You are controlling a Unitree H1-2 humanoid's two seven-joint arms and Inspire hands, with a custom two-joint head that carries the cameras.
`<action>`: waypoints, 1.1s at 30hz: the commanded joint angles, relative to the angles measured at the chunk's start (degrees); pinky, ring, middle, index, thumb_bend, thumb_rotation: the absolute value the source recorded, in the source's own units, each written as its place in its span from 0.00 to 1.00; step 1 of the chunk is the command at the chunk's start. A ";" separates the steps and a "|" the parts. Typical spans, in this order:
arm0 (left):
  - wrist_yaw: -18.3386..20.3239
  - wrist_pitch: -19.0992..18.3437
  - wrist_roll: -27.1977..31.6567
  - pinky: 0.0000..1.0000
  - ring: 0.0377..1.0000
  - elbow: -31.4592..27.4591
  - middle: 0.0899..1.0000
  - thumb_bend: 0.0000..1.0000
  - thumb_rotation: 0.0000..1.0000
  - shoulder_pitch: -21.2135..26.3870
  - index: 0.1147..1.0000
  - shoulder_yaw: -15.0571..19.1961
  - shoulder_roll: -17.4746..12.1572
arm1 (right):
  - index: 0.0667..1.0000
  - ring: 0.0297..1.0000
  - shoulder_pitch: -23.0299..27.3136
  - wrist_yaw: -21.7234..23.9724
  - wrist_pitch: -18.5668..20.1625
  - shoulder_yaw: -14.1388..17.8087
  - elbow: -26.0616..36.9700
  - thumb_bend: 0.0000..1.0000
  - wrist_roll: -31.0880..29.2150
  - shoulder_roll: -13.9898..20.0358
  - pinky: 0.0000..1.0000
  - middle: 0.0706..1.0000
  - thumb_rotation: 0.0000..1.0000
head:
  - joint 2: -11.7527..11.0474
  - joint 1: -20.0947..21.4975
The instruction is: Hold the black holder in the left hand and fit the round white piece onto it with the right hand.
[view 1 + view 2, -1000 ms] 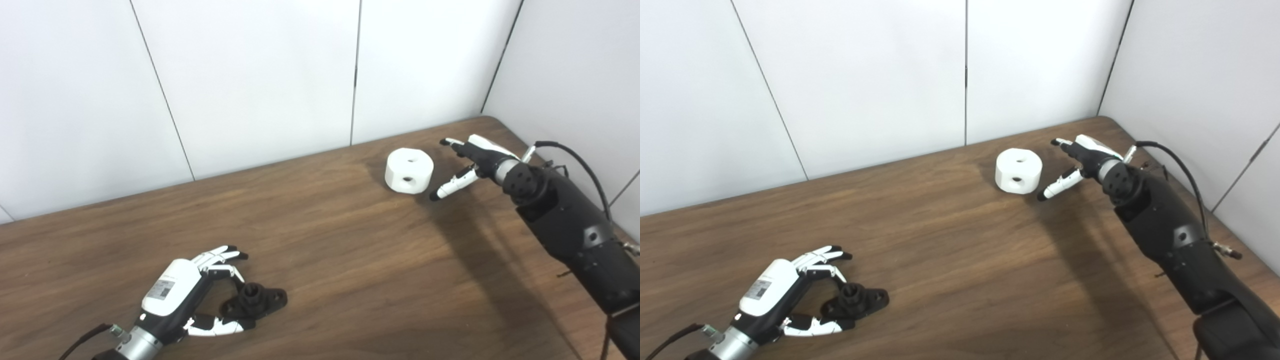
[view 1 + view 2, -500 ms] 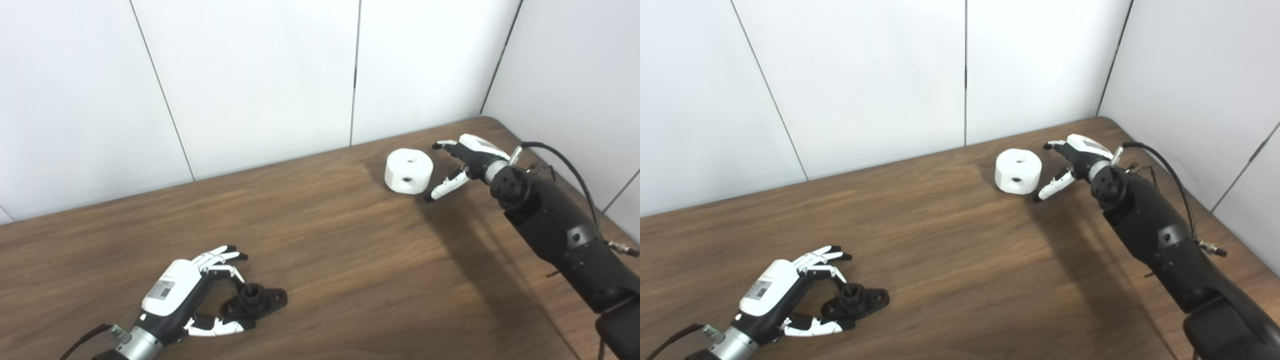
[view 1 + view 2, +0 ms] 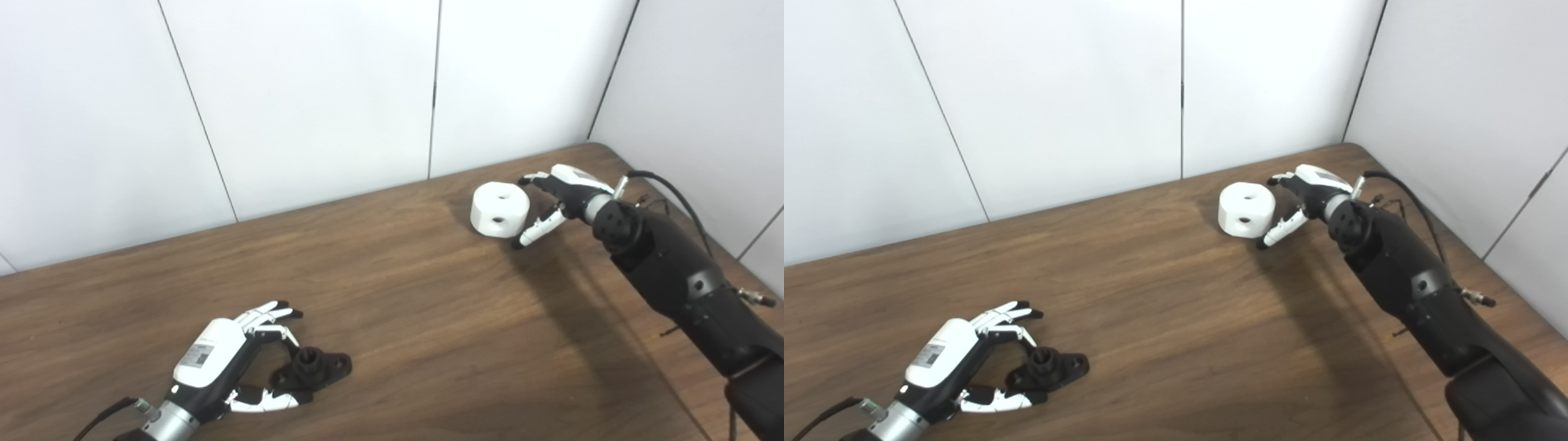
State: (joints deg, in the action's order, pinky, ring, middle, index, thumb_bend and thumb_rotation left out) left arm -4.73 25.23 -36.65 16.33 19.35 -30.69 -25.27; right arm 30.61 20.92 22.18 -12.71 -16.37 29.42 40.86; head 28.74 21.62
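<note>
Two robot hands are at work on the wooden worktop (image 3: 392, 294), which fills the lower part of both views and runs back to white wall panels. Largest after it is my right arm, reaching toward the far right corner, where my right robot hand (image 3: 560, 199) sits just beside the round white piece (image 3: 500, 209), fingers apart, one fingertip at the piece's top edge and the thumb low at its near side; I cannot tell whether either touches yet. That white piece stands flat near the far edge, a hole in its top and another in its side wall. My left robot hand (image 3: 229, 358) lies near the front left corner, fingers spread and curled around the black holder (image 3: 312, 367), which rests on the worktop with its stub upward; the holder is already gripped between thumb and finger. I judge only the right hand's grasp is yet to be made, so the step in hand is reaching. Next, I should close my right hand firmly, lift both parts, and line the white piece's hole up over the holder's stub.
</note>
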 commanded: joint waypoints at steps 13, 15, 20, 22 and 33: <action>6.45 -3.04 -4.39 0.86 0.90 3.59 0.83 0.52 0.05 -3.22 0.42 -2.96 -0.42 | 0.90 0.95 2.35 4.45 -1.51 -1.45 2.20 0.99 -1.70 -1.54 0.76 0.99 0.33 | 0.12 -0.27; 6.31 -2.77 -4.38 0.86 0.90 3.66 0.83 0.52 0.05 -3.18 0.42 -2.97 -0.46 | 0.90 0.95 2.38 4.51 -1.48 -1.67 2.24 0.99 -1.53 -1.73 0.76 0.99 0.33 | 0.18 -0.41; 6.54 -2.93 -4.26 0.86 0.90 3.37 0.83 0.52 0.05 -3.31 0.42 -2.93 -0.54 | 0.90 0.95 2.40 4.23 -1.48 -2.30 2.10 0.97 -1.07 -2.32 0.75 0.99 0.33 | 0.29 -0.41; 6.59 -3.00 -4.22 0.86 0.90 3.21 0.83 0.52 0.05 -3.39 0.42 -2.89 -0.58 | 0.90 0.94 2.41 4.06 -1.45 -2.61 2.14 0.97 -0.62 -2.47 0.74 0.99 0.35 | 0.29 -0.41; 6.65 -2.87 -4.00 0.87 0.91 2.35 0.83 0.52 0.05 -4.10 0.42 -2.82 -0.91 | 0.62 0.76 -0.09 -15.93 -4.76 0.94 -0.26 0.82 4.23 -9.41 0.67 0.77 0.23 | 1.25 -1.29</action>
State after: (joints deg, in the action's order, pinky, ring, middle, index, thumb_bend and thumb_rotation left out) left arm -4.72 24.95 -36.65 16.13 19.14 -30.60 -25.12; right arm 29.45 8.48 21.11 -12.10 -16.91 33.86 33.21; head 29.97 20.30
